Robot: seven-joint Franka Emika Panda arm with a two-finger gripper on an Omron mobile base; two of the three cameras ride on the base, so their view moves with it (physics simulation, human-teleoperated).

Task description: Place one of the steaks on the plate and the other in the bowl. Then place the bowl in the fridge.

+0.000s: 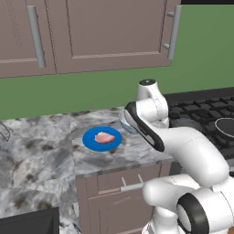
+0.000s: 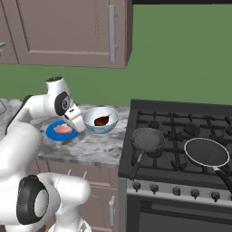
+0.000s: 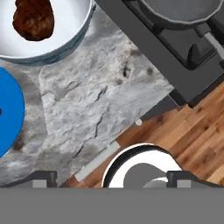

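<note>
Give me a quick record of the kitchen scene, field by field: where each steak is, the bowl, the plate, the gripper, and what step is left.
pale pink steak: on the blue plate
dark steak: in the bowl
bowl position: on the counter, between the plate and the stove
gripper: open, holding nothing, above the counter edge
pans: two, on the stove
remaining: bowl not yet in the fridge

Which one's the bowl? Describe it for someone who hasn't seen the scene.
Start at the black stove; left of it runs a grey marble counter. The bowl sits there near the stove's edge, right of the blue plate. Unlike the black pans, it is deep, white inside, holding a dark steak.
</note>
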